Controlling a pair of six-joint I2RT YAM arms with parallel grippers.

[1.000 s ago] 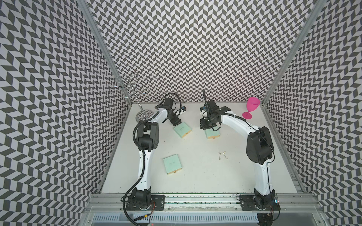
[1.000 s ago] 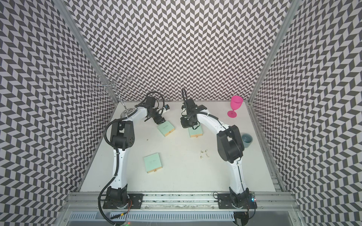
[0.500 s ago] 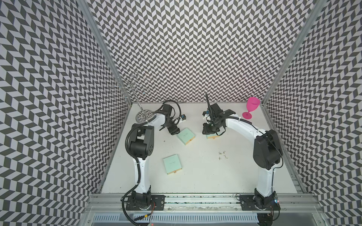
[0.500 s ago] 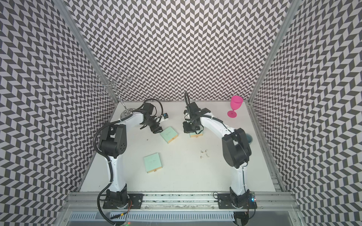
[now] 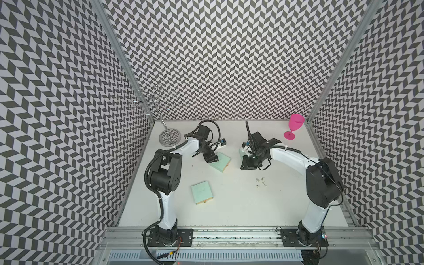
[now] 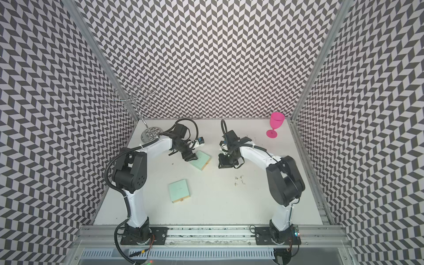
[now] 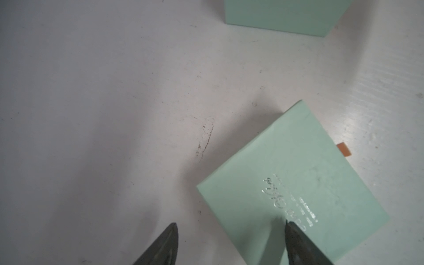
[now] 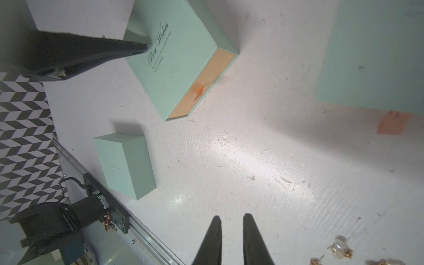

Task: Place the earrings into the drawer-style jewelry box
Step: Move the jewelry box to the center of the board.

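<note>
Several tiny earrings lie loose on the white table; the right wrist view catches them at its edge. Three mint drawer-style jewelry boxes show. My left gripper is open, one fingertip resting on the lid of the middle box, the other over bare table. This box's orange drawer front is flush with its sleeve. My right gripper is narrowly open and empty over bare table, behind the earrings. A second box with an orange tab is mostly hidden under it.
A third mint box lies toward the front. A wire jewelry stand stands at the back left and a pink goblet at the back right. Patterned walls close in three sides; a metal rail runs along the front.
The left gripper came forward and the middle box slid forward and right with it. The right gripper came off its box toward the earrings.
</note>
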